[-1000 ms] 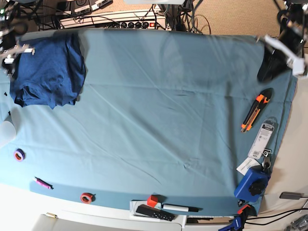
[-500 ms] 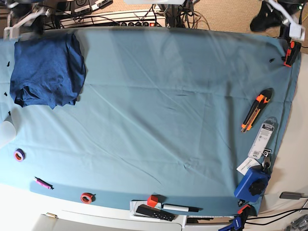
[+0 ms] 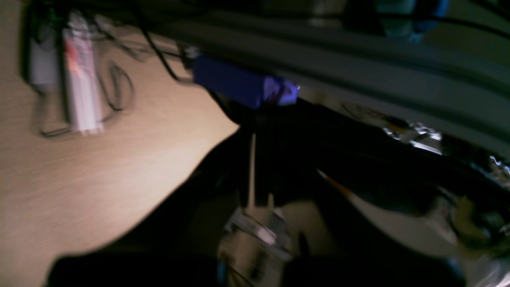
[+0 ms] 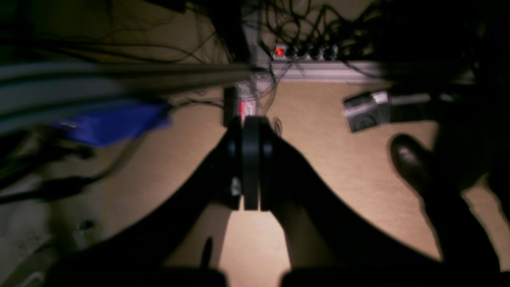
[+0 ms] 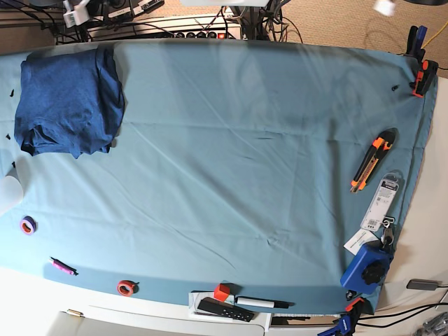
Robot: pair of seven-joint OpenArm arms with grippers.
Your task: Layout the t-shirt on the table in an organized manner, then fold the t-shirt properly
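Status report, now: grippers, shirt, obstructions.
Right gripper shut, empty, off the table. Left gripper shut. T-shirt folded at far corner. Utility knife well clear.

Folded t-shirt [image 5: 70,101] on table [image 5: 245,161]

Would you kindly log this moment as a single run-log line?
t-shirt: folded, far corner of table | right claw: shut, empty, off table | left claw: off table, blurred | phase: arms clear of table

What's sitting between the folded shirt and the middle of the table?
Nothing visible. The shirt lies at the table's far left corner in the base view, with bare cloth across the middle. The utility knife sits off near the right edge.
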